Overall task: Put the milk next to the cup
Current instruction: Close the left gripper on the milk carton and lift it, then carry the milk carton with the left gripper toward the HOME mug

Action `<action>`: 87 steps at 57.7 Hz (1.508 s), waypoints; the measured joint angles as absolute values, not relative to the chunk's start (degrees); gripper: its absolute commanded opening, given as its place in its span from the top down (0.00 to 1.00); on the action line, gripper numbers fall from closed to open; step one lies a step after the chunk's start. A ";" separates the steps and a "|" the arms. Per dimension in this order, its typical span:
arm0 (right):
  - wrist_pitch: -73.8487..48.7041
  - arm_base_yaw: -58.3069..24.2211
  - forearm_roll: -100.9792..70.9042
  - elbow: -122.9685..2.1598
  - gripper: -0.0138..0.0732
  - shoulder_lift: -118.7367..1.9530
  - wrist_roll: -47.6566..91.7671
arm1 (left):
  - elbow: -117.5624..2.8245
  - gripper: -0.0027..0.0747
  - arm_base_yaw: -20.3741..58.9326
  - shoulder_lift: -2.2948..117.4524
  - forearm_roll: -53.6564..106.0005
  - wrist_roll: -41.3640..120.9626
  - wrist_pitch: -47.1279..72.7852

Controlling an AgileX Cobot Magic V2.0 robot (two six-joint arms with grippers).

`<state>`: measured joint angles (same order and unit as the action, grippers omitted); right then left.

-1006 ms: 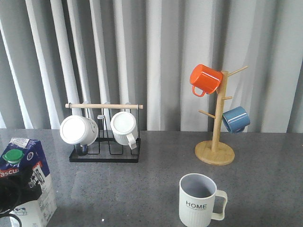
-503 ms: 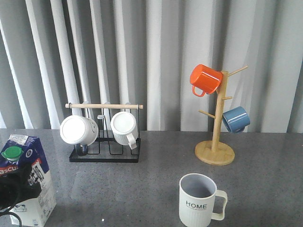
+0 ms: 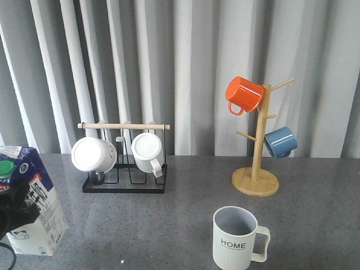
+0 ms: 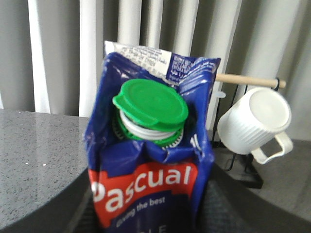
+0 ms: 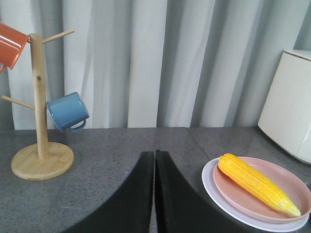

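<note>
1. The left gripper (image 3: 10, 216) is clamping the milk (image 3: 31, 205) at the far left of the table (image 3: 185, 208); in the front view its dark body is covering the carton's lower left side.
2. The milk is leaning, its top tipping toward the left edge of the front view, and whether its base is touching the table cannot be told.
3. In the left wrist view the milk (image 4: 153, 155) is filling the frame between the fingers, its green cap (image 4: 150, 104) sitting screwed on above the red "Pascual" band.
4. The cup (image 3: 239, 239) is standing upright near the front of the table, well apart from the milk, its grey inside showing nothing in it and its handle pointing right.
5. Two white mugs (image 3: 93, 154) are hanging on a black wire rack (image 3: 125, 183) with a wooden bar, behind and between the milk and the cup.
6. An orange mug (image 3: 243, 94) and a blue mug (image 3: 280, 142) are hanging on a wooden mug tree (image 3: 256, 169) behind the cup.
7. The right gripper (image 5: 154, 194) is showing its fingers pressed together, holding nothing.
8. Beside it a pink plate (image 5: 291, 182) is resting on a white plate (image 5: 211, 177) and carrying an ear of corn (image 5: 255, 182).
</note>
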<state>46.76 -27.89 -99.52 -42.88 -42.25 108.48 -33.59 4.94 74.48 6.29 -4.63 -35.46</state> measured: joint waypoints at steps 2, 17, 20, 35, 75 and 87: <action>46.76 -27.89 -99.52 -42.88 0.85 -42.25 108.48 | -33.59 0.97 4.94 72.99 5.84 -6.12 -34.69; 46.76 -27.89 -99.52 -42.88 0.85 -42.25 108.48 | -33.59 0.97 4.96 61.36 -5.11 -13.34 -28.93; 46.76 -27.89 -99.52 -42.88 0.85 -42.25 108.48 | -33.59 0.97 4.96 60.48 -5.47 -13.74 -26.80; 46.76 -27.89 -99.52 -42.88 0.85 -42.25 108.48 | -33.59 0.97 4.96 60.07 -5.83 -14.29 -17.33; 46.76 -27.89 -99.52 -42.88 0.85 -42.25 108.48 | -33.59 0.97 4.96 60.07 11.19 -6.79 -12.38; 46.76 -27.89 -99.52 -42.88 0.85 -42.25 108.48 | -33.59 0.97 7.94 60.07 41.04 22.38 -16.17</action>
<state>46.76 -27.89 -99.52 -42.88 -42.25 108.48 -33.59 7.94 60.07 41.04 22.38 -16.17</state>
